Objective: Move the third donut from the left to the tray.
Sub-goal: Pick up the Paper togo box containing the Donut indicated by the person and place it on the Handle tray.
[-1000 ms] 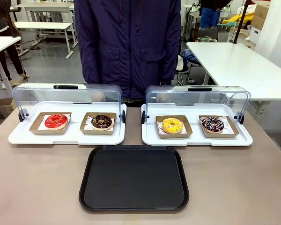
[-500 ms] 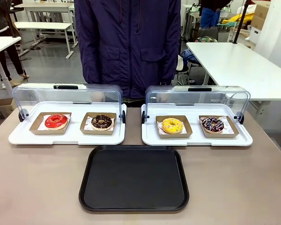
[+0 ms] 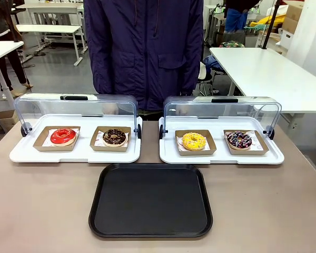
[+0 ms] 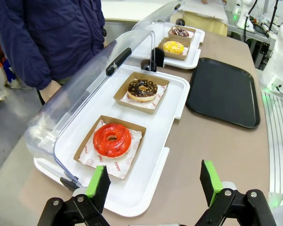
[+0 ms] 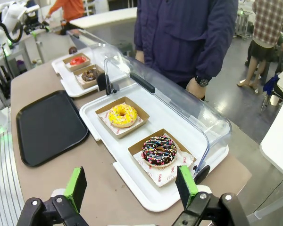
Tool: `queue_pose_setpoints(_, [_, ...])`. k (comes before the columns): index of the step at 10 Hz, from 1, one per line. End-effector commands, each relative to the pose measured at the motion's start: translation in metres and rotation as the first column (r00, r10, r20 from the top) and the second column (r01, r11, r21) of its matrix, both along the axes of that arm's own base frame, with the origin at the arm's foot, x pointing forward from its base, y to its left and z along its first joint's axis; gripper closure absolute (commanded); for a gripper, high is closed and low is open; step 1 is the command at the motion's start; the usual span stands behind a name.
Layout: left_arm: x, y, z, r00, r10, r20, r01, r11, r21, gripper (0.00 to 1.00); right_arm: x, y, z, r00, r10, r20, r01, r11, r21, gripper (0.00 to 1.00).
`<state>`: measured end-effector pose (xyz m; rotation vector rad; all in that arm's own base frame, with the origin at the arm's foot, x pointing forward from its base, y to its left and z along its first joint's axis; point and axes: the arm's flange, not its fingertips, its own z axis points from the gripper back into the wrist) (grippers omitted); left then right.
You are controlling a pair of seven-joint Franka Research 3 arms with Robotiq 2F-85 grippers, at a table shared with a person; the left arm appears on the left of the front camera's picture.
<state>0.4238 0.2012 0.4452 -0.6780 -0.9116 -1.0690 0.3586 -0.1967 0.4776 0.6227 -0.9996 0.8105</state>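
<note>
You saw the yellow donut (image 3: 194, 140) in its cardboard holder on the right white tray (image 3: 221, 158), left of a sprinkled chocolate donut (image 3: 238, 139) and just beyond the black tray (image 3: 150, 200). The left fingers (image 4: 98, 181) and the right fingers (image 5: 76, 183) stood wide apart.

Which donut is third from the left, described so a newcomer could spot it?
Beyond the black tray sit two white lidded trays; take the right-hand white tray. The left donut there is the yellow-iced donut, the only yellow one; beside it lies a dark chocolate donut.
</note>
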Motion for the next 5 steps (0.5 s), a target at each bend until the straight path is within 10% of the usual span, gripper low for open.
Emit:
queue_pose_setpoints(1, [-0.0024, 0.0002, 0.0017, 1.0, -0.011, 0.0, 0.011, 1.0, 0.006, 0.0, 0.0004, 0.0009, 0.0, 1.0, 0.003, 0.018, -0.003, 1.0, 0.006, 0.0])
queue_pose_setpoints(5, [-0.0024, 0.0002, 0.0017, 1.0, -0.011, 0.0, 0.011, 1.0, 0.006, 0.0, 0.0004, 0.0009, 0.0, 1.0, 0.003, 0.018, -0.003, 1.0, 0.006, 0.0])
